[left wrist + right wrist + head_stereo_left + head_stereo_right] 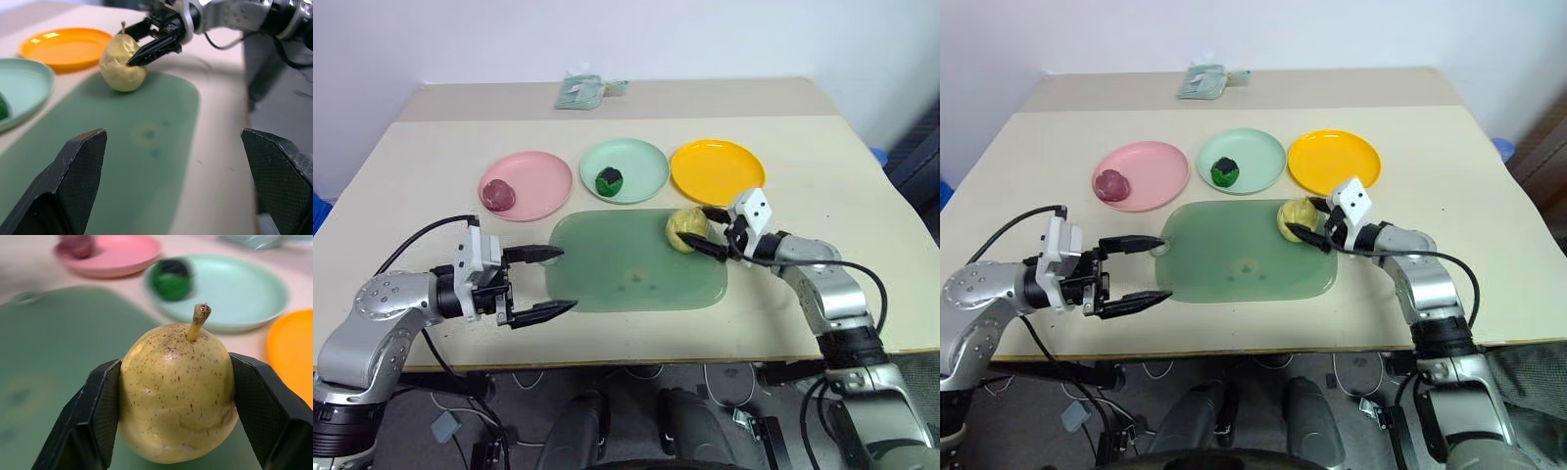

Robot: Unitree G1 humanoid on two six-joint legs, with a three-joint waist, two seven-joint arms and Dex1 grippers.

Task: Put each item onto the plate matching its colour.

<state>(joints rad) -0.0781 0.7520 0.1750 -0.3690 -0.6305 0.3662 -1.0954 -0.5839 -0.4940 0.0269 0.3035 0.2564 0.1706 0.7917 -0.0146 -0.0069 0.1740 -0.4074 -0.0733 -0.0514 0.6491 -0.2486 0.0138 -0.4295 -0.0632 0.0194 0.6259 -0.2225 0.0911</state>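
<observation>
The pale yellow pear stands upright on the far right corner of the green cutting mat. My right gripper is shut on it, and the pads press both of its sides. The orange-yellow plate lies bare just beyond the pear. The maroon-red ball rests on the pink plate. On the mint green plate sits the dark green lump. My left gripper hovers open at the mat's left edge, holding nothing.
A crumpled pale green packet lies at the far edge of the table. The three plates stand in a row behind the mat. The table's front edge runs just below both arms.
</observation>
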